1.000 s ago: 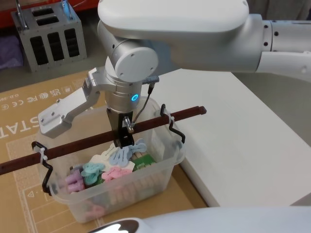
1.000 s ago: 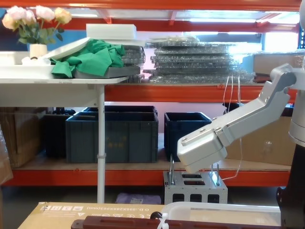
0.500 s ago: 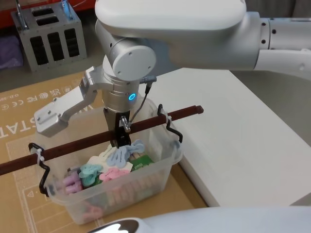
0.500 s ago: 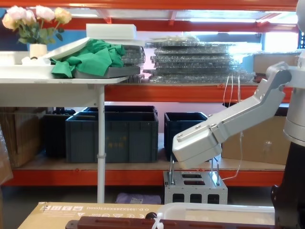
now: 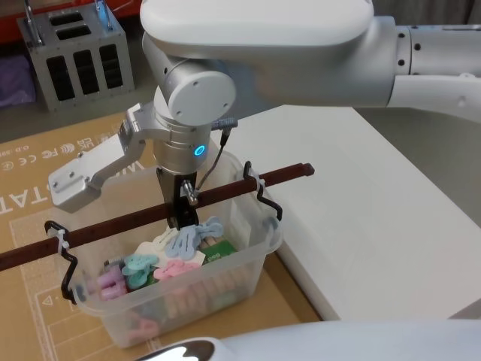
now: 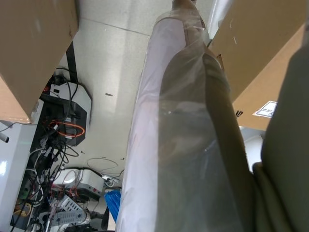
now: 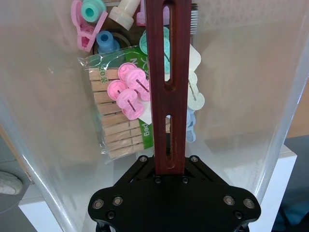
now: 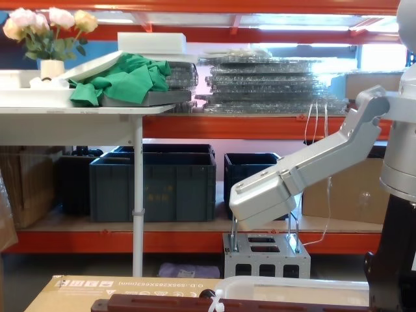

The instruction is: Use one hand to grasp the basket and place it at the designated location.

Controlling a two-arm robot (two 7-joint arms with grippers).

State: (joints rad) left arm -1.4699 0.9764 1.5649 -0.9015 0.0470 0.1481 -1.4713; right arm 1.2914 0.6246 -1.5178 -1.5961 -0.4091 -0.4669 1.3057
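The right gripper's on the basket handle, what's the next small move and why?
Probably raise it a little, keeping the bar handle level. The right gripper is shut on that handle's middle, and the basket, loaded with clothes pegs, sits low over the cardboard.

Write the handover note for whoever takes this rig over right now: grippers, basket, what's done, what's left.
Right gripper: shut on the bar handle near its middle, reaching down from above the basket.
Left arm: idle, hanging low beside cardboard boxes, judging by its wrist view.
Basket: holds clothes pegs and is over the cardboard sheet, next to the white table. I cannot tell whether it is lifted.
Done: the grasp.
Left: carry the basket to the designated spot, set it down and release.
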